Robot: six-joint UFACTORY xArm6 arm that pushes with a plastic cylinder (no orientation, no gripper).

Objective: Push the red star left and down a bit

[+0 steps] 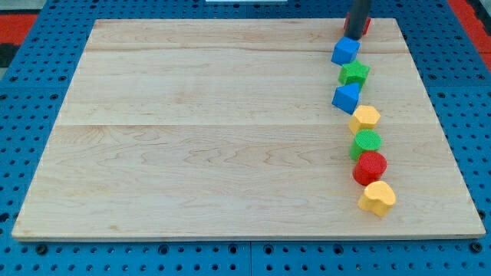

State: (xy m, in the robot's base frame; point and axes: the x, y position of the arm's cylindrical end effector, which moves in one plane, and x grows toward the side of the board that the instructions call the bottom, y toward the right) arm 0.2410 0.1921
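The red star (367,26) lies at the board's top right edge, mostly hidden behind my rod; a little red shows on the rod's left and more on its right. My tip (352,35) is in front of the star's middle, just above the blue cube (345,50). Below the cube, a curving column of blocks runs down the right side: a green star (354,73), a second blue block (347,97), a yellow block (365,117), a green round block (367,142), a red round block (370,167) and a yellow heart (377,198).
The wooden board (207,130) lies on a blue perforated table (23,253). The board's top edge runs just behind the red star.
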